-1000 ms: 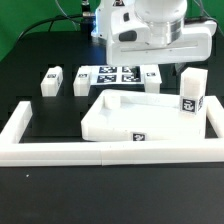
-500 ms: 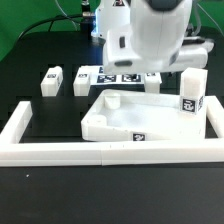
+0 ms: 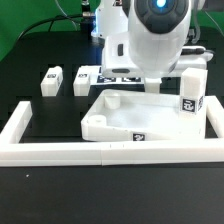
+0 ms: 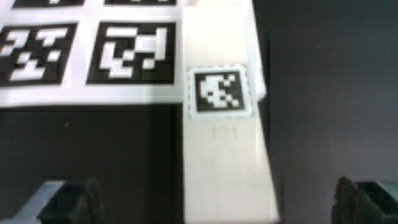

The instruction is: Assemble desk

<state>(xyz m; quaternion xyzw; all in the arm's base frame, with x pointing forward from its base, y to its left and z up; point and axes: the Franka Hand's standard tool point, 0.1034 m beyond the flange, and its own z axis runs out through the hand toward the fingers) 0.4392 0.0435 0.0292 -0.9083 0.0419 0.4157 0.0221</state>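
Marker board (image 4: pixel 80 50) cut off at edge, mostly behind arm (image 3: pixel 150 45) in exterior view; leg (image 4: pixel 222 130) ends out of frame.

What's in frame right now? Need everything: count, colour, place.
desk top: 1, white, mid-table inside the border wall, hollow side up
legs: 4, white with black-and-white tags. Two lie behind the desk top at the exterior view's left. One stands upright at its far corner on the exterior view's right; cannot tell if it is socketed. One lies beside the marker board, under the gripper (wrist view).
marker board: 1, white with black tags, flat on the table, mostly hidden by the arm in the exterior view
border wall: 1, white, U-shaped, along the front and both sides
table: 1, black
arm: 1, white, over the back of the table
gripper: 1, dark fingers, open, straddling the leg, not touching it
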